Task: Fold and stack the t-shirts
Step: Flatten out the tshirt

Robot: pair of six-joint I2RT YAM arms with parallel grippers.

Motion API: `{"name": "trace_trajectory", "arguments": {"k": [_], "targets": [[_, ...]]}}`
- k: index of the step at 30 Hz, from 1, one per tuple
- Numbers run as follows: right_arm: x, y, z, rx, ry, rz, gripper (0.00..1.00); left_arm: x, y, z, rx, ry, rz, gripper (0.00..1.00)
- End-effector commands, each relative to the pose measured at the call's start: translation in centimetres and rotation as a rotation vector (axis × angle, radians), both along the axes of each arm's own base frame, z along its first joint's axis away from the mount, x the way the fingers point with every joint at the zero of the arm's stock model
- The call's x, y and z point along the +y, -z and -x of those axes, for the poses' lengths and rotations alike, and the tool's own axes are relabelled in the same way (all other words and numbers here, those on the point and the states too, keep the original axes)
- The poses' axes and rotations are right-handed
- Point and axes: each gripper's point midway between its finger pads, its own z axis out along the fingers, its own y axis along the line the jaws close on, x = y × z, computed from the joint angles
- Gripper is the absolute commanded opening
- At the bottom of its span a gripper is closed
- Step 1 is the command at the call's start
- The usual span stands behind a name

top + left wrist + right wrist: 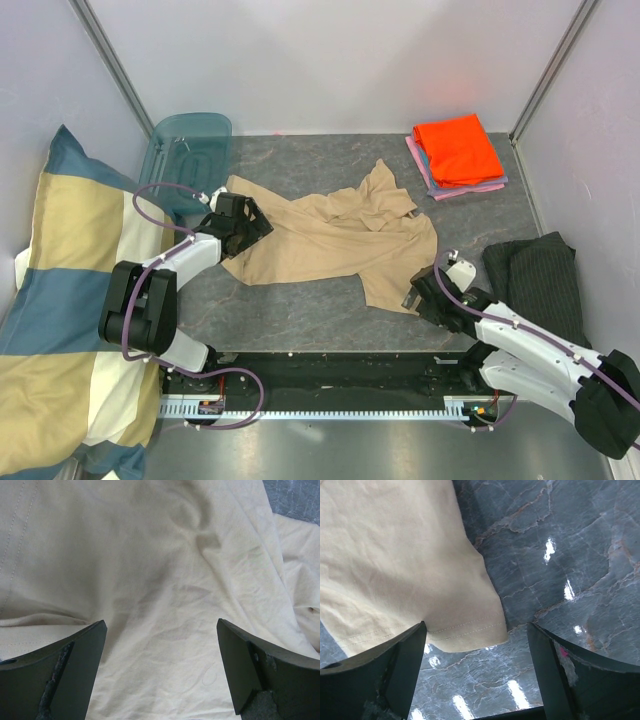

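Observation:
The tan t-shirt [335, 235] lies crumpled and spread on the grey marble table. My left gripper [250, 225] is open, low over the shirt's left part; in the left wrist view the tan cloth [160, 580] fills the space between its fingers. My right gripper [420, 297] is open at the shirt's near right corner; in the right wrist view the stitched hem corner [465, 630] lies between its fingers, nothing gripped. A folded stack with the orange shirt [457, 148] on top of pink and blue ones [470, 189] sits at the back right.
A big blue-and-cream checked pillow [60, 300] lies along the left. A clear blue bin [190, 150] stands at the back left. A dark grey striped cloth [540, 280] lies at the right. Walls enclose the table [300, 310].

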Motion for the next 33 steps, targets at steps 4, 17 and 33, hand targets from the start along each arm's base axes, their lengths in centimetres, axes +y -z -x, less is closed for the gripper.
{"name": "trace_trajectory", "arguments": {"k": [4, 17, 33], "targets": [[-0.5, 1.0, 0.3, 0.002, 0.035, 0.005, 0.78, -0.2, 0.4, -0.2, -0.003, -0.003, 0.006, 1.0], [-0.2, 1.0, 0.1, 0.005, 0.026, 0.006, 0.27, -0.1, 0.4, 0.0, -0.005, -0.007, 0.002, 1.0], [1.1, 0.9, -0.4, -0.004, -0.034, -0.023, 0.0, 5.1, -2.7, 3.7, -0.004, -0.152, -0.185, 0.99]]}}
